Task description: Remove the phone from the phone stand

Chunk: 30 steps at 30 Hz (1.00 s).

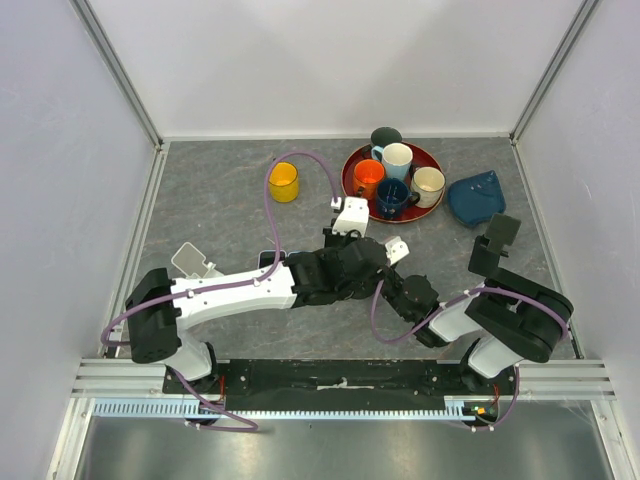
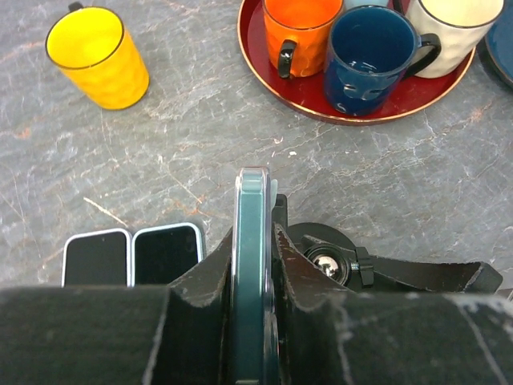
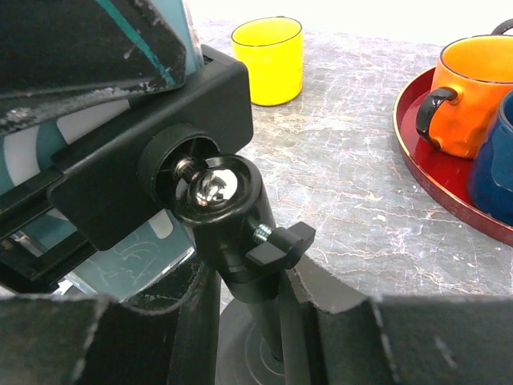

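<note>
Top: arms met mid-table near tray (image 1: pixel 347 185); grip hidden; left wrist: left gripper (image 2: pixel 252 249) pinched phone (image 2: pixel 250 200) edge-on between its fingers, phone seated in stand (image 2: pixel 327 265); lift should run straight out of the clamp, no twisting; right wrist: right gripper (image 3: pixel 255 309) closed round stand below the ball joint, should brace it down

Grey veined desk (image 1: pixel 230 200) is carrying a yellow cup (image 1: pixel 284 182) and a red tray (image 1: pixel 349 188) of mugs along the far edge. A blue item (image 1: pixel 476 197) is lying toward the far right corner. The phone stand (image 3: pixel 240 265) is standing mid-desk.
</note>
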Each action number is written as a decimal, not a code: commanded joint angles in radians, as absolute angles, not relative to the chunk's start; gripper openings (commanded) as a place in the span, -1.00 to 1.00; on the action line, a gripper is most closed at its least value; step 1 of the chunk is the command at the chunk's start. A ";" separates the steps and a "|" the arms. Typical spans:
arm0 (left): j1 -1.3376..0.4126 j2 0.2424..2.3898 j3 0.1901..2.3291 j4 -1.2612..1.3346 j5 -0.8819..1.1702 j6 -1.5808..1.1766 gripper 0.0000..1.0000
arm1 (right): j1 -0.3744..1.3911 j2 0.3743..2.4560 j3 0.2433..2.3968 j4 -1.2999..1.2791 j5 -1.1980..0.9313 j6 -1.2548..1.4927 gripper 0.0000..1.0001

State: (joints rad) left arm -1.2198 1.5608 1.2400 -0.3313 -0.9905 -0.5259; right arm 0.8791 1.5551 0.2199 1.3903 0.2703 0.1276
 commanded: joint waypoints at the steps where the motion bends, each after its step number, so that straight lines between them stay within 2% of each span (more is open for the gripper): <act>1: -1.267 1.500 1.324 -0.514 -1.147 -0.779 -0.96 | 0.835 1.557 0.201 1.500 0.552 0.175 -1.00; 7: -1.249 1.512 1.344 -0.554 -1.144 -0.778 -0.96 | 0.836 1.548 0.195 1.506 0.528 0.161 -1.00; 9: -1.246 1.506 1.322 -0.465 -1.118 -0.663 -0.96 | 0.838 1.537 0.201 1.508 0.436 0.143 -1.00; 10: -1.241 1.499 1.283 -0.322 -1.079 -0.534 -0.96 | 0.836 1.529 0.199 1.508 0.401 0.134 -0.96; 11: -1.236 1.488 1.260 -0.261 -1.050 -0.476 -0.96 | 0.838 1.520 0.199 1.505 0.344 0.127 -0.82; 12: -1.230 1.476 1.235 -0.185 -1.007 -0.416 -0.96 | 0.836 1.496 0.201 1.496 0.322 0.123 -0.53; 14: -1.204 1.447 1.201 -0.114 -0.902 -0.357 -0.96 | 0.836 1.467 0.199 1.456 0.295 0.124 -0.30; 15: -1.195 1.442 1.198 -0.103 -0.867 -0.338 -0.96 | 0.835 1.436 0.199 1.442 0.272 0.126 -0.12; 17: -1.175 1.434 1.197 -0.095 -0.804 -0.298 -0.96 | 0.834 1.399 0.196 1.407 0.259 0.127 0.00; 18: -1.166 1.434 1.195 -0.089 -0.758 -0.276 -0.96 | 0.833 1.393 0.196 1.404 0.244 0.127 0.13; 26: -1.152 1.420 1.174 -0.072 -0.650 -0.160 -0.96 | 0.821 1.361 0.232 1.327 0.123 0.129 0.48; 30: -1.151 1.422 1.164 -0.051 -0.635 -0.108 -0.96 | 0.818 1.329 0.259 1.241 0.092 0.120 0.56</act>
